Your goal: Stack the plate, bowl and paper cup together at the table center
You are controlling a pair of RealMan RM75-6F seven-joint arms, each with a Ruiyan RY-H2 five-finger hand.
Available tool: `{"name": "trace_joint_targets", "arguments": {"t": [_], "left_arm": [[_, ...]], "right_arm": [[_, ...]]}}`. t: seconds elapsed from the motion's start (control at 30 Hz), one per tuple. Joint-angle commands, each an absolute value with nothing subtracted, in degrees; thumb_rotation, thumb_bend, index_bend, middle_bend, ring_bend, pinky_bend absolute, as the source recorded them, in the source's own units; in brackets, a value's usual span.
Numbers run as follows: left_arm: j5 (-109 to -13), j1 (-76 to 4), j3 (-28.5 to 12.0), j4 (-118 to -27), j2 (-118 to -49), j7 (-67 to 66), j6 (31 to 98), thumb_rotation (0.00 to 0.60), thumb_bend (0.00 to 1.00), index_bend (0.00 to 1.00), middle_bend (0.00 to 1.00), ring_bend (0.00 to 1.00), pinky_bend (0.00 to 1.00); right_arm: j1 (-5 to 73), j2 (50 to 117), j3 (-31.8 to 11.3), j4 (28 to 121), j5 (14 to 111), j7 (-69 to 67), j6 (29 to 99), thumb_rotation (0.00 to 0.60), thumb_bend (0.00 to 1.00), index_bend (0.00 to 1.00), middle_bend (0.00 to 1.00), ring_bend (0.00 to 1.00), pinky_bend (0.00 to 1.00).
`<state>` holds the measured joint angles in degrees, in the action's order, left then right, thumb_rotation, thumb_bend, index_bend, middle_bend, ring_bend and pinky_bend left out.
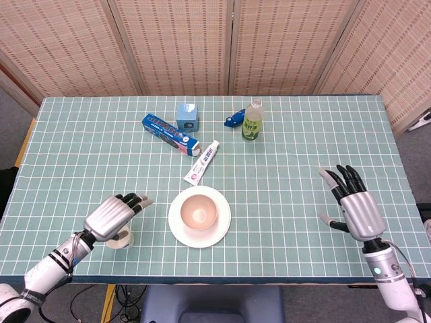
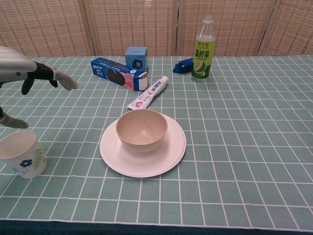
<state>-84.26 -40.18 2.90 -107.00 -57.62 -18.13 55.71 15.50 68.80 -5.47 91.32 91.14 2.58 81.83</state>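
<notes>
A pink bowl [image 1: 199, 209] [image 2: 141, 129] sits inside a white plate [image 1: 221, 227] [image 2: 172, 153] near the table's front middle. A white paper cup [image 2: 20, 153] with a blue flower print stands upright at the front left; in the head view its open top partly shows under my left hand [image 1: 112, 216] [image 2: 24, 72]. That hand hovers over the cup with fingers spread and nothing in it. My right hand [image 1: 353, 204] is at the front right, fingers spread, holding nothing, well away from the plate.
Further back lie a blue biscuit box [image 1: 171, 133], a small blue cube box [image 1: 188, 116], a toothpaste tube [image 1: 203, 162], a blue packet [image 1: 235, 119] and a green drink bottle [image 1: 252, 120]. The table's front edge runs close below the plate.
</notes>
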Motion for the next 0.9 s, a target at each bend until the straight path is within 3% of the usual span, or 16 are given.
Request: {"name": "trace_joint_targets", "arguments": {"t": [0.03, 0.43, 0.9], "left_arm": [[-88.1, -38.2, 4.9, -107.6, -56.4, -13.0, 57.0, 0.6, 0.16, 0.07, 0.09, 0.11, 0.34], [-95.9, -35.5, 8.7, -106.1, -56.1, -9.8, 57.0, 0.6, 0.16, 0.05, 0.01, 0.04, 0.25], [-92.1, -34.1, 7.1, -101.7, -59.6, -9.8, 55.0, 0.6, 0.16, 0.02, 0.0, 0.0, 0.19]], "right_arm": [[15.6, 68.9, -5.5, 91.2, 91.1, 2.5, 81.7, 0.6, 0.14, 0.08, 0.16, 0.0, 0.0], [15.4, 68.8, -5.3, 91.3, 91.1, 2.5, 82.0, 0.6, 0.14, 0.08, 0.16, 0.0, 0.0], [14.8, 68.6, -5.0, 91.3, 91.2, 2.2, 82.6, 0.6, 0.14, 0.08, 0.16, 0.0, 0.0]]}}
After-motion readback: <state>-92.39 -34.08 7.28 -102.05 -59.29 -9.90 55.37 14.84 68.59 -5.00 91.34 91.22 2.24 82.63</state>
